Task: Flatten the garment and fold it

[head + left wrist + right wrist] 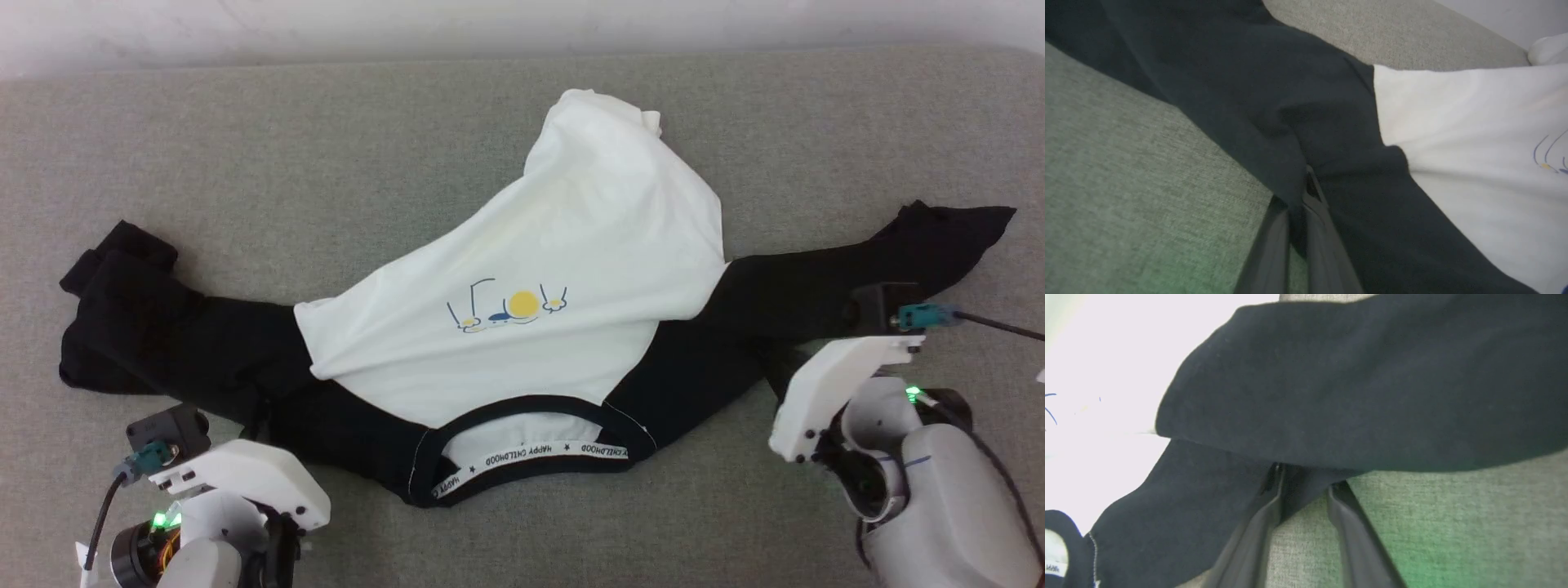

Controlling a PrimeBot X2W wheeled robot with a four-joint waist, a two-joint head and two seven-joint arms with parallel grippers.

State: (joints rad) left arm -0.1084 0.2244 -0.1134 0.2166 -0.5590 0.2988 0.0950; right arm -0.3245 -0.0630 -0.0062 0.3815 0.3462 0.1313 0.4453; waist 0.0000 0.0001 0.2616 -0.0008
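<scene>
The garment (pixel 522 269) lies crumpled on the grey cloth surface, neck opening toward me, its white body bunched up toward the far side and its black sleeves spread to left and right. My left gripper (pixel 1300 196) is shut on a fold of the left black sleeve (pixel 1257 106), at the lower left in the head view (pixel 260 416). My right gripper (pixel 1306 477) has its fingers apart, tips at the edge of the right black sleeve (pixel 1355 384), with a flap of black cloth between them. In the head view its dark fingers (pixel 775 363) blend into the sleeve.
The grey cloth surface (pixel 245 147) runs wide on all sides of the shirt. A pale wall (pixel 522 24) borders its far edge. A thin cable (pixel 1000 327) leads off from my right wrist to the right.
</scene>
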